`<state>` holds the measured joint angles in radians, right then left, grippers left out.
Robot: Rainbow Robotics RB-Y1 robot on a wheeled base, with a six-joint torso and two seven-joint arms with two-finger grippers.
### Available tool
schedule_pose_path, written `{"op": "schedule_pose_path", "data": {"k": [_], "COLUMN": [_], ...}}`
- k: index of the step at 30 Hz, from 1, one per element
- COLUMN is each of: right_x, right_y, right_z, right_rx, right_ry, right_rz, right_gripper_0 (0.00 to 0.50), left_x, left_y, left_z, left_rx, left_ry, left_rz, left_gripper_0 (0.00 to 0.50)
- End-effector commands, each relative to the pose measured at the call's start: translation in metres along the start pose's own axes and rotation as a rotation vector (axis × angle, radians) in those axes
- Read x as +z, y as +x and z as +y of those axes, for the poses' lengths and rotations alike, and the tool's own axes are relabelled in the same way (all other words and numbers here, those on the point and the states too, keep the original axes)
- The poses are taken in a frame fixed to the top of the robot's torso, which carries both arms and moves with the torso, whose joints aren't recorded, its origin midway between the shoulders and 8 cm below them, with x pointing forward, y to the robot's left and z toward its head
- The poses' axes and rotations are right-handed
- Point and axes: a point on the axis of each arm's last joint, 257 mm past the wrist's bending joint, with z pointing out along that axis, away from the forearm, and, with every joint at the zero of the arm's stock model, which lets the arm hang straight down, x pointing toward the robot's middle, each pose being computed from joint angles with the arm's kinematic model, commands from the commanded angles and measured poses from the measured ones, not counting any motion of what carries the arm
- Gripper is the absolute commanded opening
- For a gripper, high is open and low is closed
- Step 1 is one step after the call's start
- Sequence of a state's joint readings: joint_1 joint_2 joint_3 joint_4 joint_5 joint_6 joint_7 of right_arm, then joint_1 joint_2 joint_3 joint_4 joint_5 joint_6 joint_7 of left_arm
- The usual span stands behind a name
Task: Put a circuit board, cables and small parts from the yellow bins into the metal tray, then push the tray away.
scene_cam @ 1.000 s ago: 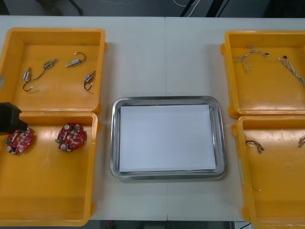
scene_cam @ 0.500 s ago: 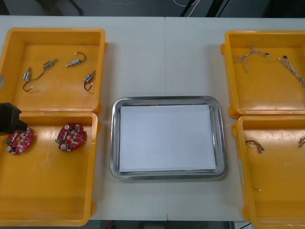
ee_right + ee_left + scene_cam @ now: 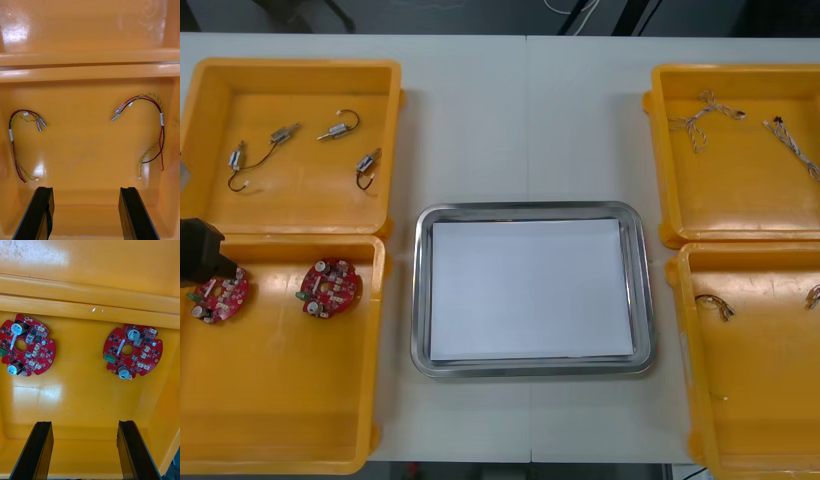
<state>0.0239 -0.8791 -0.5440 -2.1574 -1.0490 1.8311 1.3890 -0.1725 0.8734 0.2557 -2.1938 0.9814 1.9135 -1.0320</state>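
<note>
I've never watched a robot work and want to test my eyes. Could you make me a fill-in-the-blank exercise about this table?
The left gripper is ___, not shut, over two round red circuit boards.
The right gripper, open, hangs over ___ red and yellow cables.
The shiny metal tray is ___ inside.
Missing words: open, two, white.

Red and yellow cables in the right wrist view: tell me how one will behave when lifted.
Probably floppy: the thin red, yellow and black cable lies in a loose curve, so its ends would likely droop. Probably light, its strands being thin. The open right gripper hovers above it.
</note>
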Motion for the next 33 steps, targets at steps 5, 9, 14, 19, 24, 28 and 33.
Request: {"op": "schedule_pose_path", "data": {"k": [5, 9, 14, 19, 24, 28, 33], "right_x": [0.006, 0.011, 0.023, 0.035, 0.048, 0.054, 0.06], "right_y": [0.011, 0.017, 0.03, 0.046, 0.058, 0.058, 0.061], "right_z": [-0.01, -0.015, -0.02, -0.029, -0.033, -0.036, -0.042], "right_rx": [-0.025, -0.031, -0.023, -0.018, -0.033, -0.03, -0.011], "right_ry": [0.027, 0.034, 0.039, 0.061, 0.089, 0.095, 0.083], "right_rz": [-0.032, -0.039, -0.039, -0.036, -0.009, -0.015, -0.008], "right_gripper_0": [0.5, 0.5, 0.5, 0.5, 0.5, 0.5, 0.5], "left_x": [-0.007, -0.003, 0.004, 0.01, 0.014, 0.019, 0.026], "left_y": [0.0, -0.003, -0.004, -0.007, -0.009, -0.012, -0.014], "left_z": [0.035, 0.037, 0.045, 0.061, 0.071, 0.079, 0.086], "left_rx": [0.18, 0.191, 0.231, 0.29, 0.33, 0.358, 0.392], "left_ry": [-0.054, -0.047, -0.047, -0.052, -0.05, -0.041, -0.028], "left_rz": [-0.02, -0.046, -0.058, -0.051, -0.045, -0.049, -0.049], "left_gripper_0": [0.5, 0.5, 0.5, 0.5, 0.5, 0.5, 0.5]}}
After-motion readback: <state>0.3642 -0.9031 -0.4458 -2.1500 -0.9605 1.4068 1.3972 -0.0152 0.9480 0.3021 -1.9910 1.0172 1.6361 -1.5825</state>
